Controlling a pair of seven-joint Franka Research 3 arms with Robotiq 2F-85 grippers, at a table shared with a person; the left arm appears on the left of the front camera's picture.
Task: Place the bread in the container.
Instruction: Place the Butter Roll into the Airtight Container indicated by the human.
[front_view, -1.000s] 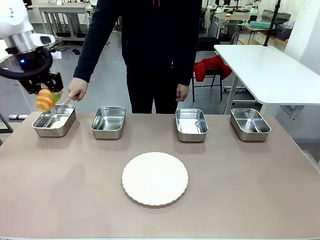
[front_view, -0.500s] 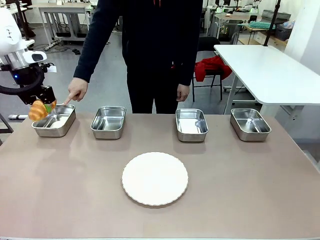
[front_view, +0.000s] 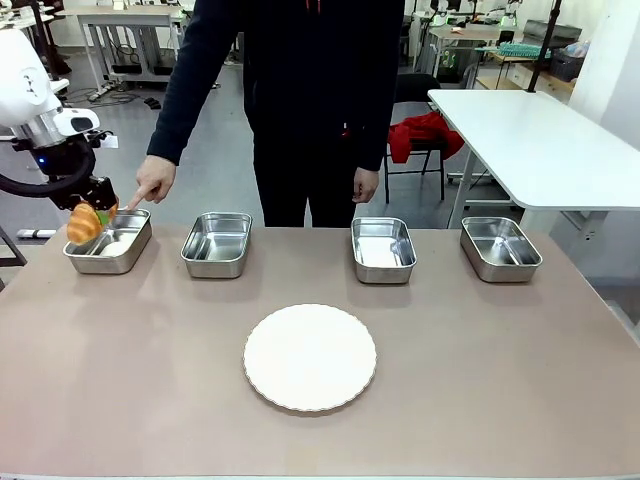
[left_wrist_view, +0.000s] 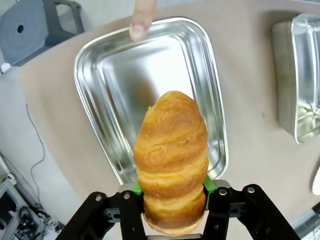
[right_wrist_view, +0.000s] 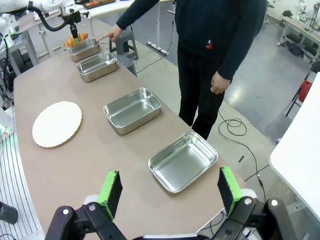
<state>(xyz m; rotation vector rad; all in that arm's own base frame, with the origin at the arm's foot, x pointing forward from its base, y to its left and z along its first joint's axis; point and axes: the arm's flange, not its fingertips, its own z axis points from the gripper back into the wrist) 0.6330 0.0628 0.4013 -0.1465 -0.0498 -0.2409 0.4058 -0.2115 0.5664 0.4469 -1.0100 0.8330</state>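
Front view: my left gripper (front_view: 92, 213) is clamped on the bread (front_view: 84, 223), holding it in the air over the near-left edge of the container (front_view: 108, 243). That container is the leftmost of four steel trays in a row across the far side of the table (front_view: 480, 380). The person's hand (front_view: 152, 181) points one finger down at the container's far rim. The second tray (front_view: 217, 244), to the right of the container, has nothing in it; the third tray (front_view: 382, 250) and the fourth tray (front_view: 500, 248) lie farther right, and I can make out nothing in them either. The white plate (front_view: 310, 357) sits nearer me than the container, at the table's middle, bare.

Left wrist view: here I look straight down my own fingers. The bread (left_wrist_view: 171, 160) lies roughly level between the green pads (left_wrist_view: 209, 185), pinched nearer one end, its tip towards the container (left_wrist_view: 102, 85). The container's shiny floor is bare, which the front view leaves unclear. The person's fingertip (left_wrist_view: 140, 20) touches or nearly touches the far rim; I cannot tell which.

Right wrist view: my right gripper (right_wrist_view: 170, 192) is spread wide, grasping nothing, above the table's end nearest the fourth tray (right_wrist_view: 182, 161). All four trays run away in a line, with the bread (right_wrist_view: 76, 40) over the container (right_wrist_view: 84, 50) at the far end.
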